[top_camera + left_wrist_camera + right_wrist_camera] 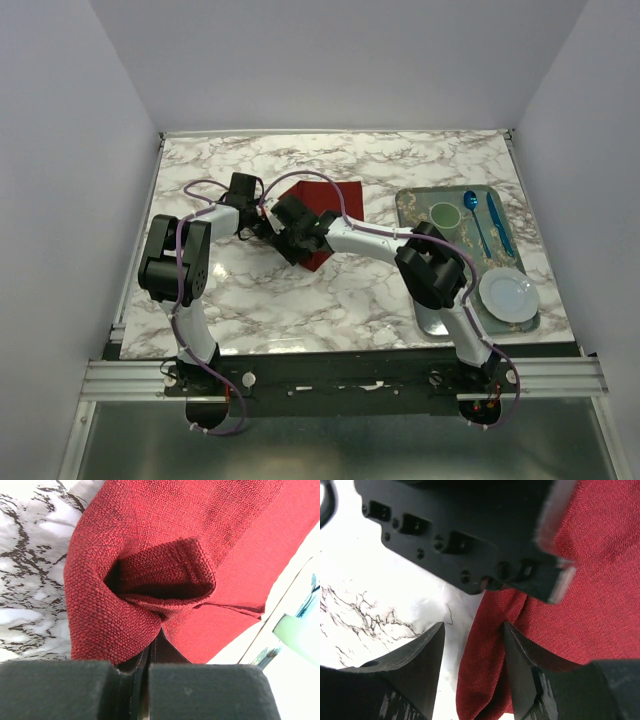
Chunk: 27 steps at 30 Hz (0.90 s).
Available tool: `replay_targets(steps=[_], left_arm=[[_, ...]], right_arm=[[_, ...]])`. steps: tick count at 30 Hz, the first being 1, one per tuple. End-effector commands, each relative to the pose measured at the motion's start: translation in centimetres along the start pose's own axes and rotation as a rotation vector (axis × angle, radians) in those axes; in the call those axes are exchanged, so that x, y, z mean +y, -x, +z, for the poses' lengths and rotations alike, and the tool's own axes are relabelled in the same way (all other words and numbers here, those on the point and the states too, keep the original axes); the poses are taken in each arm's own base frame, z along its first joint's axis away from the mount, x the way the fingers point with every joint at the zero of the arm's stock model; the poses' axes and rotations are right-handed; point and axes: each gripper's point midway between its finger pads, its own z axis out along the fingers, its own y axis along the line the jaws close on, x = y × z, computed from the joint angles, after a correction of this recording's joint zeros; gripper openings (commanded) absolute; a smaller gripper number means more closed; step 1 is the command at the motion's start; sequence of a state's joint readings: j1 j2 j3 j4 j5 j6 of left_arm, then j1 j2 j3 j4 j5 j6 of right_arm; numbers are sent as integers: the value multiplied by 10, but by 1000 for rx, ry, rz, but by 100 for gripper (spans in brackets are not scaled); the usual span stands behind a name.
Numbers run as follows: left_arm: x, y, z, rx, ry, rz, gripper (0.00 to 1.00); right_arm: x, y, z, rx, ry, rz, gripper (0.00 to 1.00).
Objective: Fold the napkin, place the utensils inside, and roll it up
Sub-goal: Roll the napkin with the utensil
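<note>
The fold is in hand: the left gripper (146,672) is clamped on a raised flap of the napkin (200,540), mid marble table (300,300). The right gripper (472,660) is spread at its edge (possibly touching). Next, drag the flap flat across; the blue utensils (499,226) lie on the tray (410,206).

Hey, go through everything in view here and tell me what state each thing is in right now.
napkin: on the table, partly bunched, one fold pinched up.
left tool: shut on the napkin's fold.
right tool: open, straddling the napkin's edge.
utensils: lying in the tray, not yet on the napkin.
plate: flat in the tray, empty.
green cup: upright in the tray.
</note>
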State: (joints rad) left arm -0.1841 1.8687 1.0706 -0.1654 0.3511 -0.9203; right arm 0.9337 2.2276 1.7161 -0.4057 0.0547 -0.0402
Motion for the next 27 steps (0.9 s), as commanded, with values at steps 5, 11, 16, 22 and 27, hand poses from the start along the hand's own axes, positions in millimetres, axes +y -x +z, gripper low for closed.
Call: replay_targets(steps=[5, 11, 16, 22, 27], left_arm=[[59, -29, 7, 99, 184, -34, 4], [55, -28, 4, 96, 171, -31, 4], [53, -28, 2, 98, 159, -32, 4], [55, -24, -4, 84, 151, -39, 7], [50, -12, -14, 50, 127, -27, 20]], right_arm=[[-14, -42, 16, 121, -35, 99, 58], [-18, -45, 18, 161, -59, 129, 56], [-10, -54, 22, 202, -23, 152, 40], [1, -74, 29, 260, 19, 195, 18], [16, -75, 29, 254, 95, 214, 12]])
